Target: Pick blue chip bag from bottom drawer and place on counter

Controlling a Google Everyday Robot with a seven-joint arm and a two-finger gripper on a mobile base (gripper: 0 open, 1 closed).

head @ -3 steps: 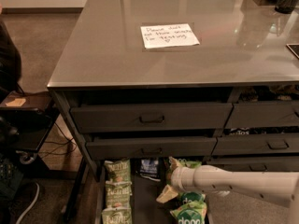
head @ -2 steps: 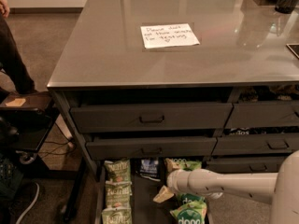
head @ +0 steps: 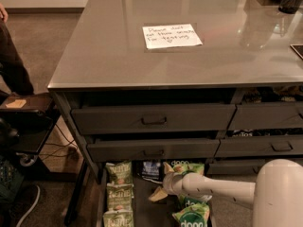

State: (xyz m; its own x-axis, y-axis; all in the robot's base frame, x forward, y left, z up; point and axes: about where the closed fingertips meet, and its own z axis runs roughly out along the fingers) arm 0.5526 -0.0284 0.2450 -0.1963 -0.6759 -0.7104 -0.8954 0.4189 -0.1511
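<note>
The blue chip bag [head: 150,169] lies at the back of the open bottom drawer [head: 142,208], just under the drawer above it, between the pale green bags and a bright green bag. My gripper [head: 158,194] sits low inside the drawer at the end of my white arm [head: 213,187]. It is just in front of the blue bag and a little to its right, and I see nothing in it. The counter [head: 118,56] is the glossy grey top above, with a white handwritten note [head: 171,35] on it.
Three pale green bags [head: 118,195] line the drawer's left side. Bright green "dang" bags [head: 193,215] lie on the right, under my arm. Two shut drawers with pull handles [head: 153,120] are above. A person's leg [head: 14,70] and a low cart [head: 26,122] stand to the left.
My gripper has shifted a little to the left inside the drawer, closer to the blue bag. The person at the left has moved.
</note>
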